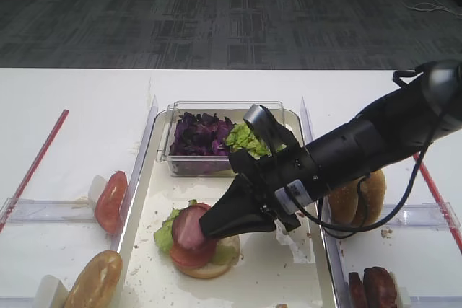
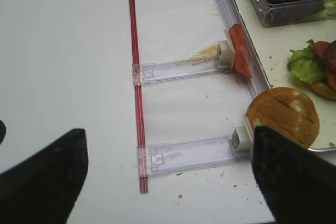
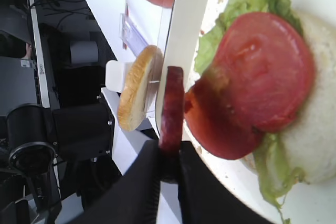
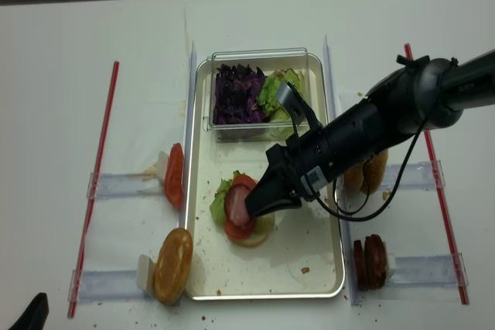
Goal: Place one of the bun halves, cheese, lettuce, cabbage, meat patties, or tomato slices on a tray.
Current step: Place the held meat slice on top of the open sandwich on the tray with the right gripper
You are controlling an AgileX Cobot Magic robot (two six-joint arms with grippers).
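My right gripper (image 1: pixel 211 227) (image 3: pixel 170 153) is shut on a dark reddish meat patty (image 1: pixel 189 226) (image 3: pixel 172 103), held on edge just above a stack on the tray (image 1: pixel 267 272). The stack is a pale bun half (image 1: pixel 211 265) (image 3: pixel 315 145) with lettuce (image 1: pixel 166 234) (image 3: pixel 241 3) and tomato slices (image 1: pixel 191 254) (image 3: pixel 262 77) on it. In the wide realsense view the patty (image 4: pixel 237 206) hangs over the stack's middle. My left gripper (image 2: pixel 168 182) stands open above the bare table, left of the tray, with nothing between its fingers (image 2: pixel 44 182).
A clear tub (image 1: pixel 167 156) at the tray's back holds purple cabbage (image 1: pixel 198 135) and lettuce (image 1: pixel 245 138). Clear racks on the left carry a tomato slice (image 1: pixel 110 200) (image 2: pixel 240 51) and a bun half (image 1: pixel 94 279) (image 2: pixel 283 114). Right racks carry a bun (image 1: pixel 357 196) and patties (image 1: pixel 372 286). Red straws (image 2: pixel 135 77) lie on both sides.
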